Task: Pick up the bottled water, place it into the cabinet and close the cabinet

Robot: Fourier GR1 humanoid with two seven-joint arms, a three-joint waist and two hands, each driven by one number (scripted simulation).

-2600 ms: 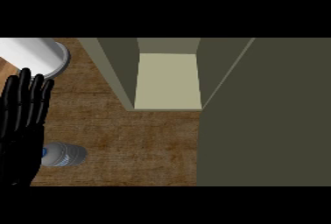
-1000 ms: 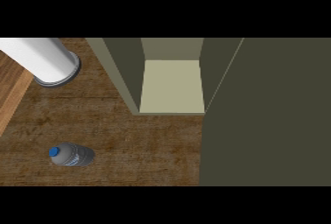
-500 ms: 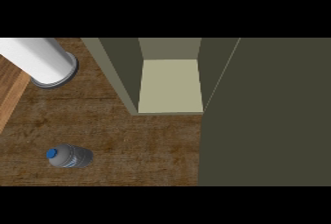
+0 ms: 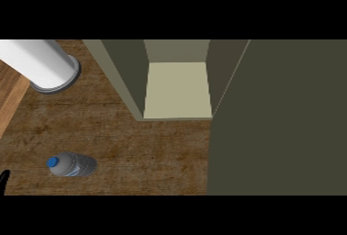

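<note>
1. Since only a thin black sliver of the left hand shows at the nine o'clock edge of the view, low down, I cannot tell how far it is open, and it has hold of nothing that can be seen; the right hand is out of view altogether.
2. Just beside that sliver, toward three o'clock, the water bottle stands on the wooden counter, its blue cap facing up, with nothing touching it.
3. By my reading the task is at its first step: the bottle is not yet picked up. The next move calls for a hand to come in from the near edge and curl round the bottle's body.
4. Farther off, toward one o'clock from the bottle, the cabinet stands open with its pale shelf bare, and its dark door fills the three o'clock side.
5. At eleven o'clock, a white cylinder rests on a grey base.
</note>
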